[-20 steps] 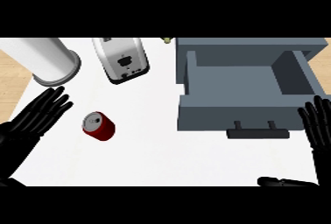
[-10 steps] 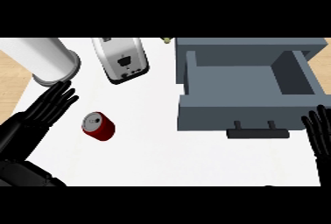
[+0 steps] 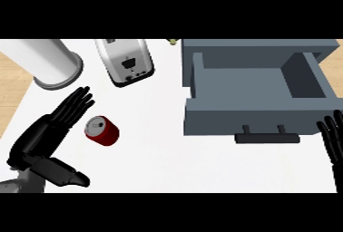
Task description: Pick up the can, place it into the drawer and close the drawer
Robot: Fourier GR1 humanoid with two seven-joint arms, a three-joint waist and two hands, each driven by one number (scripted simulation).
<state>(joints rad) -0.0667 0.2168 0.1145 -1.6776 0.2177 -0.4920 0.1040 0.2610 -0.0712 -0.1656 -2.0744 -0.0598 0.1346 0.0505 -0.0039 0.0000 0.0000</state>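
Observation:
A red can (image 3: 102,131) with a silver top stands upright on the white counter, left of centre. My left hand (image 3: 50,130) is open just to its left, fingers straight and pointing up and right, with a small gap between them and the can. The grey drawer (image 3: 254,86) stands pulled open at the upper right, its inside bare, its dark handle (image 3: 266,137) on the near face. Only the straight fingers of my right hand (image 3: 332,141) show at the right edge, beside the drawer's front corner.
A white cylinder (image 3: 48,62) stands at the upper left. A silver toaster (image 3: 127,61) sits right of it, behind the can. Wooden floor shows beyond the counter's left edge (image 3: 15,113).
My left hand has come in from the left edge towards the can, and its forearm now shows. My right hand has slid down and right, partly out of view.

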